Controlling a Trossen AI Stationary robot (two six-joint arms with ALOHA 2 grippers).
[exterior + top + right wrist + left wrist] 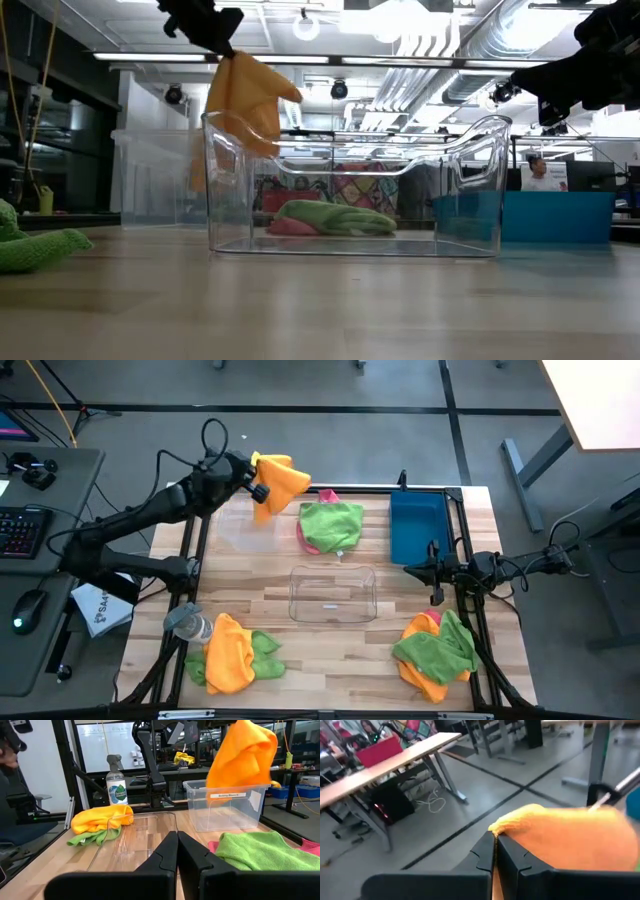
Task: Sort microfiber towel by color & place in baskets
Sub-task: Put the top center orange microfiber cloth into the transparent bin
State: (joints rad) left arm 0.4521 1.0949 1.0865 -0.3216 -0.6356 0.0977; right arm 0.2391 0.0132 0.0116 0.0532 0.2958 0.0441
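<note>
My left gripper (260, 492) is shut on an orange towel (281, 477) at the far left of the table. It holds the towel in the air over a clear bin (225, 812). The towel also shows in the low view (248, 100) and the right wrist view (245, 755). A second clear bin (333, 593) stands at the table's middle, and a blue bin (415, 525) at the far right. A green towel (331, 523) lies on a pink one on the table between them. My right gripper (412, 570) is shut and empty, raised beside the blue bin. My left gripper pinches a top fold of the orange towel (496, 831) between its two fingers. The towel is lifted clear and hangs slack below the fingers (222, 45), bunched in several layers. Its lower end (225, 782) is about at the clear bin's rim.
A pile of orange and green towels (235, 655) lies at the near left beside a spray bottle (190, 625). A pile of green, orange and pink towels (436, 647) lies at the near right. A white printed bag (100, 608) lies off the table's left edge.
</note>
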